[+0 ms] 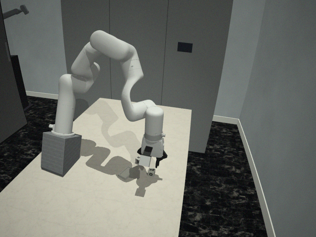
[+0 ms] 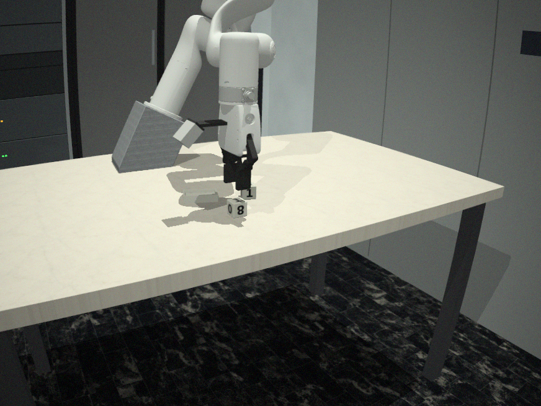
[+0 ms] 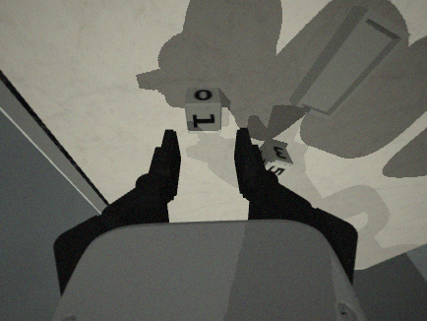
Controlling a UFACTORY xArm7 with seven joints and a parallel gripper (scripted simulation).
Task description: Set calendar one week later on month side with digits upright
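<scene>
Two white number cubes lie on the table outside the tray. One cube (image 1: 150, 171) (image 2: 236, 207) (image 3: 203, 109) shows 0, 1 and 8 and stands ahead of my fingers. The other cube (image 1: 137, 160) (image 2: 248, 192) (image 3: 275, 157) shows 1, 3 and 5; it sits just outside my right finger, partly hidden by it. The flat tray (image 1: 124, 173) (image 2: 201, 194) (image 3: 344, 64) lies empty in the arm's shadow. My gripper (image 2: 237, 183) (image 3: 207, 143) points straight down, low over the table. It is half open with nothing between the fingers.
The arm's grey base block (image 1: 60, 153) (image 2: 146, 137) stands at the table's far side. The table edge (image 1: 184, 173) (image 3: 54, 148) runs close beside the cubes, with dark floor beyond it.
</scene>
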